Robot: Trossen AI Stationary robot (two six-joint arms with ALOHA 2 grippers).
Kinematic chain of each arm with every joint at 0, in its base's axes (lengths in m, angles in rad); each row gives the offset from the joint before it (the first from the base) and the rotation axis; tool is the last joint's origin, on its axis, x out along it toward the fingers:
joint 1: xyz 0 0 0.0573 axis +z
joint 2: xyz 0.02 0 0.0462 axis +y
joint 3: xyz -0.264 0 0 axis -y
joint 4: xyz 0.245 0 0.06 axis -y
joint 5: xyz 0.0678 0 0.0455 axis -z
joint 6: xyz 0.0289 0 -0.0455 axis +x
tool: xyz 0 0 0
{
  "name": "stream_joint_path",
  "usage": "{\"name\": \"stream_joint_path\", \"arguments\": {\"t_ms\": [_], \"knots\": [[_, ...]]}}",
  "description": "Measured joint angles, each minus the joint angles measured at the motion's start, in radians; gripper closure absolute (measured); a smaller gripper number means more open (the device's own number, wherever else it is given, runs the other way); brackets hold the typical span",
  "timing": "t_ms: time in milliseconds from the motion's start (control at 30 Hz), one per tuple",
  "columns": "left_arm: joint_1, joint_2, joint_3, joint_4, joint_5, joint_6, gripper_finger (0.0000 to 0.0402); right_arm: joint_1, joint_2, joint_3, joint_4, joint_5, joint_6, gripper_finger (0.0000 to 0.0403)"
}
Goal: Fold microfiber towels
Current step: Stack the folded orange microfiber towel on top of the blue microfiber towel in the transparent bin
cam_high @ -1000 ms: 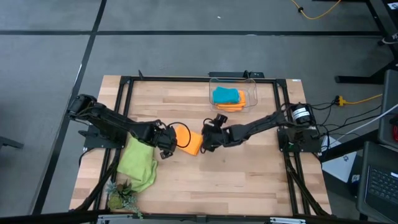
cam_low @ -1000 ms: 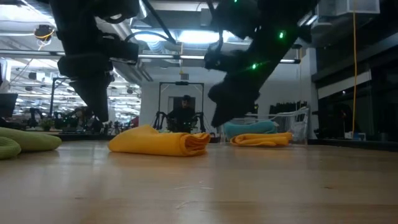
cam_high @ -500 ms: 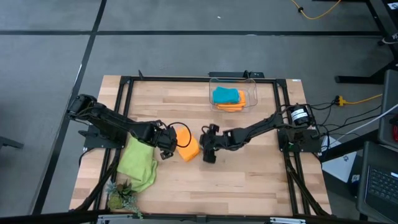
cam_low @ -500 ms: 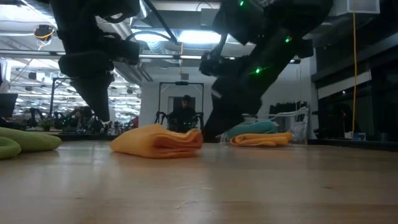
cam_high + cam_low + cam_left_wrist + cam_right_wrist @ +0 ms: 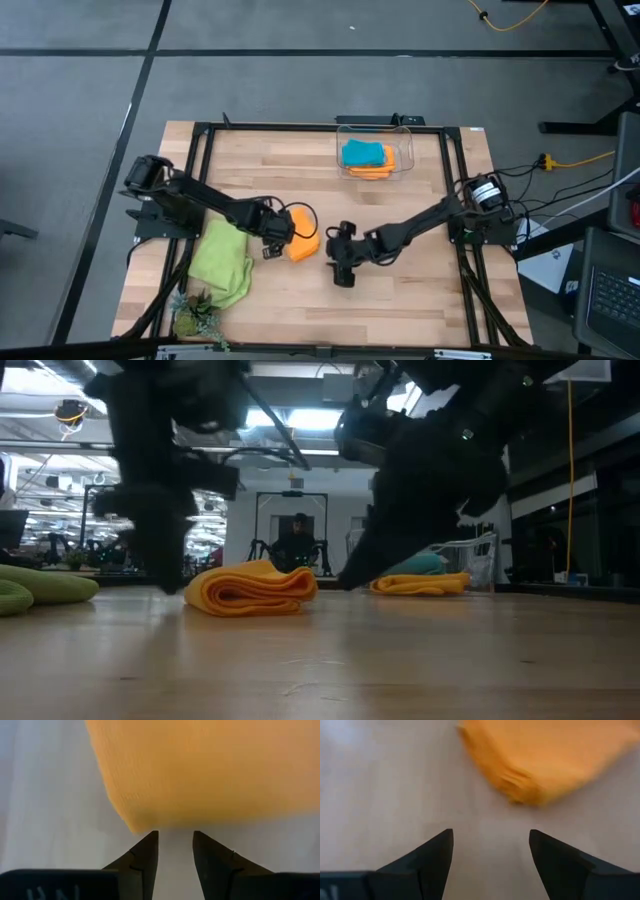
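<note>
Four small towels on the counter

Folded orange towel (image 5: 303,243) lies mid-counter; rumpled lime green towel (image 5: 222,262) just beside it at nine o'clock; folded turquoise towel (image 5: 363,154) rests atop another orange towel (image 5: 377,171) toward twelve o'clock.

desk (image 5: 400,300): pale wood planks, black frame round the edges
centre: folded orange towel (image 5: 302,243) lying flat
8 o'clock: lime towel (image 5: 224,258), rumpled
7 o'clock corner: small plant (image 5: 194,318)
12 to 1 o'clock: clear bin (image 5: 405,160) with a blue towel (image 5: 362,154) on an orange one (image 5: 382,171)
</note>
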Motion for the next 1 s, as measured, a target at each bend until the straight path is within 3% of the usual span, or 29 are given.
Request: {"name": "stream_joint_path", "arguments": {"t_ms": [167, 367, 567, 700, 900, 1000], "knots": [[0.059, 0.025, 0.000, 0.027, -0.067, 0.046, 0.0286, 0.002, -0.015, -0.001, -0.086, 0.028, 0.087, 0.0139], [0.154, 0.024, 0.000, 0.114, -0.092, 0.218, 0.0286, 0.004, -0.016, -0.001, -0.124, 0.029, 0.090, 0.0139], [0.221, 0.053, 0.001, 0.382, 0.005, 0.356, 0.0286, 0.004, -0.017, -0.001, -0.120, 0.098, 0.090, 0.0139], [0.224, 0.052, 0.001, 0.374, 0.024, 0.359, 0.0286, 0.003, -0.017, -0.001, -0.123, 0.099, 0.088, 0.0139], [0.196, -0.005, 0.001, 0.254, 0.021, 0.351, 0.0286, 0.020, -0.017, -0.001, -0.112, 0.104, -0.124, 0.0139], [0.191, -0.017, 0.001, 0.188, 0.024, 0.325, 0.0286, 0.029, -0.017, 0.000, -0.097, 0.186, -0.281, 0.0139]]}}
